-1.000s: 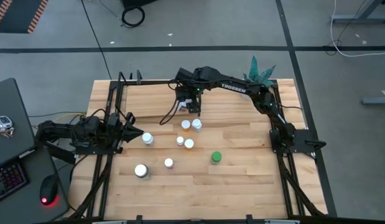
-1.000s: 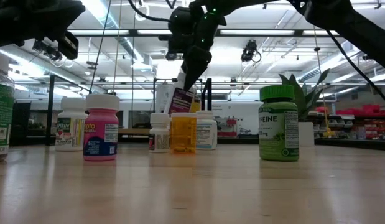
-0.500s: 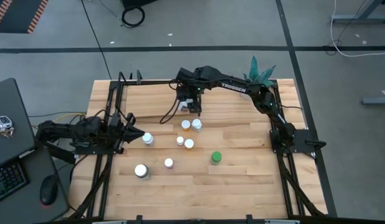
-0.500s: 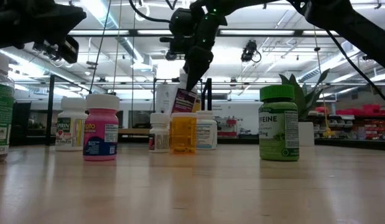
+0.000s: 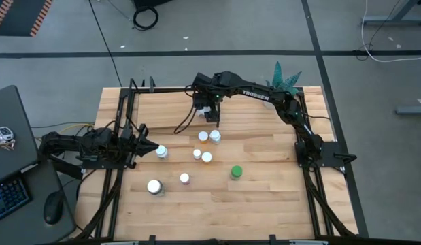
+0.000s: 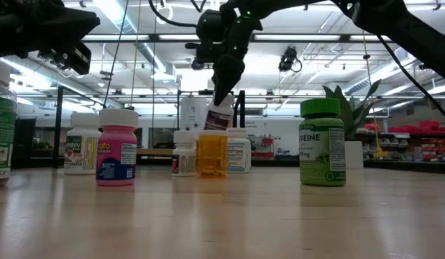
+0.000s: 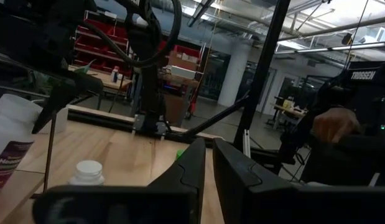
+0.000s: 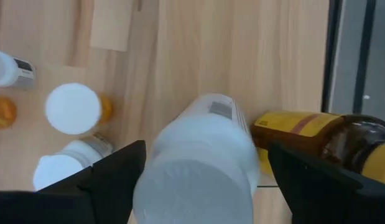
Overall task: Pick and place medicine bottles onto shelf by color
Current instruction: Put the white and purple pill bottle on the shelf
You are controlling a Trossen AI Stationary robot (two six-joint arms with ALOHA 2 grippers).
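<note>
The right gripper [image 8: 201, 180] has its fingers apart around a white bottle [image 8: 201, 168] beside the amber bottle [image 8: 316, 134]; it should lift straight up, clear of both; the left gripper [image 5: 147, 145], fingers together, waits at the worktop's [image 5: 264, 197] left edge.

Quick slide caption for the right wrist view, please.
Right gripper open astride a white-capped bottle, an amber bottle standing beside it on the wood.

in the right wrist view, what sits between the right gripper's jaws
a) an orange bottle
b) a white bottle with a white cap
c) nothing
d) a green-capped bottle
b: in the right wrist view a white bottle with a white cap stands between the right gripper's open jaws, with clear gaps on either side, and an amber bottle stands just beside it.
</note>
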